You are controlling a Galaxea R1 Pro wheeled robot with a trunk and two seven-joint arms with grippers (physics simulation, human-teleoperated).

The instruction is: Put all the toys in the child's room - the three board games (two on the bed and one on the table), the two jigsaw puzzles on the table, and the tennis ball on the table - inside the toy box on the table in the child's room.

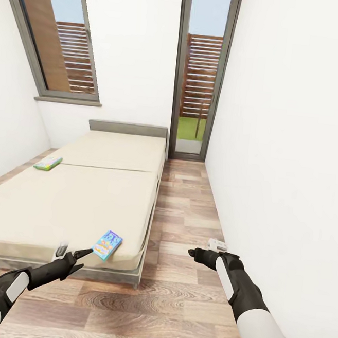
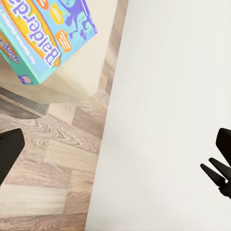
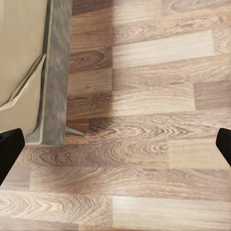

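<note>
A large low bed (image 1: 83, 202) with a cream cover lies ahead on the left. The blue cartoon board game (image 1: 107, 245) rests on the bed's near right corner; in the left wrist view its cover (image 2: 45, 33) reads "Balderdash". A pale green board game (image 1: 48, 163) lies farther back at the bed's left edge. My left gripper (image 1: 83, 260) hovers open just short of the blue game, at the bed's front edge, holding nothing. My right gripper (image 1: 193, 253) is open over the wood floor (image 3: 144, 120), right of the bed, also with nothing in it.
A strip of wood-plank floor (image 1: 185, 217) runs between the bed and the white wall (image 1: 282, 175) on the right, toward a narrow glass door (image 1: 197, 89). A slanted window (image 1: 62, 40) sits above the grey headboard (image 1: 129, 128). The bed's grey frame corner (image 3: 55, 96) is beside my right gripper.
</note>
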